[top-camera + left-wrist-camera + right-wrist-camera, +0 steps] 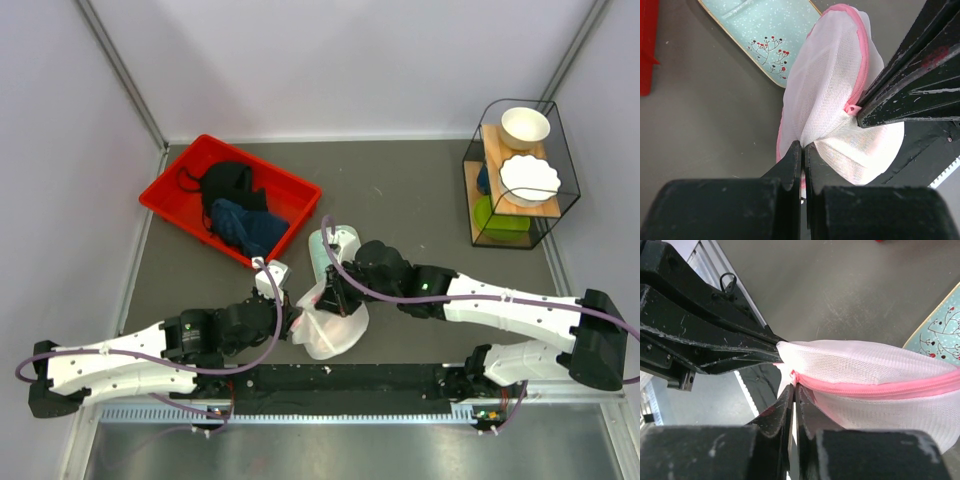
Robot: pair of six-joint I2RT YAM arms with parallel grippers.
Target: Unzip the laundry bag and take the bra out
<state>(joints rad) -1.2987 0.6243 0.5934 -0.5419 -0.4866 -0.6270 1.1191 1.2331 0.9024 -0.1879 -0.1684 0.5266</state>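
Observation:
The laundry bag [332, 332], white mesh with pink trim, is held up off the table between both grippers near the front edge. My left gripper [803, 146] is shut on a fold of the bag's mesh [827, 85] at its lower edge. My right gripper [795, 387] is shut on the pink zipper pull at the end of the closed zipper [880, 389]. The zipper pull also shows in the left wrist view [852, 107]. In the top view the left gripper [297, 322] and right gripper [325, 298] sit close together. The bra is not visible.
A mint tray [775, 35] lies just behind the bag. A red bin [175, 195] at the back left holds a black garment [228, 182] and a dark blue cloth [245, 228]. A wire shelf [470, 180] with bowls stands at the back right.

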